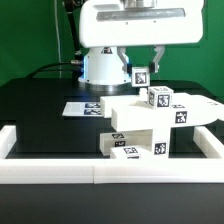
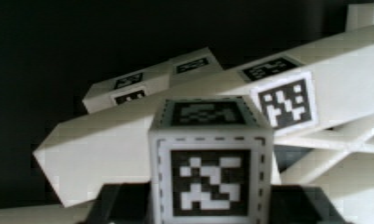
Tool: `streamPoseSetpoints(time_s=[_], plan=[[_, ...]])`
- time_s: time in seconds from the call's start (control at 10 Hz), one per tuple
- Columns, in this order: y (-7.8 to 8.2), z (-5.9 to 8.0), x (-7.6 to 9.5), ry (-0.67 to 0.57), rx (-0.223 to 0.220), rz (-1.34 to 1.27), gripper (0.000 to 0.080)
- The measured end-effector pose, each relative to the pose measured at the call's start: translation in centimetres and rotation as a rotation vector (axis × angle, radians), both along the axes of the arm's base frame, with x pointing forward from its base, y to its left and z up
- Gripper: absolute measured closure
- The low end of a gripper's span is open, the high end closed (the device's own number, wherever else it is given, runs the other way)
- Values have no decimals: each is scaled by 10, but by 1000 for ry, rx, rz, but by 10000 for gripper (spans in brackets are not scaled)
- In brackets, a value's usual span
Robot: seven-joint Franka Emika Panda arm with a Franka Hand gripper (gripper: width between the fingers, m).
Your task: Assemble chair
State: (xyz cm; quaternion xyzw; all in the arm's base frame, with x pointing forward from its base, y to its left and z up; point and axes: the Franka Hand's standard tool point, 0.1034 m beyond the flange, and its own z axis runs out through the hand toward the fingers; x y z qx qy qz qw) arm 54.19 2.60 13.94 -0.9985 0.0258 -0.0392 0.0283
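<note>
Gripping a tagged square post [image 2: 210, 160], the gripper [image 2: 205, 190] holds it above the white chair [image 1: 150, 125] on the black table [image 1: 40, 115], near the marker board [image 1: 85, 106].

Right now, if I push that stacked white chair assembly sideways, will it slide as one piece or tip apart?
The chair assembly looks stiff: blocky slabs and square posts. It probably tips or shifts apart rather than slides, since the pieces sit stacked at angles with overhangs. The gripper appears closed on a tagged square post, which doesn't steady the assembly.
</note>
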Motion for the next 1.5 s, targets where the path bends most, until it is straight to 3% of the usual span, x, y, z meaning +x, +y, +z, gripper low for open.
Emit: streamPoseSetpoints(time_s=[0.8, 1.5], plan=[[5, -12, 5, 13, -14, 8, 509], [3, -14, 8, -4, -21, 11, 509]])
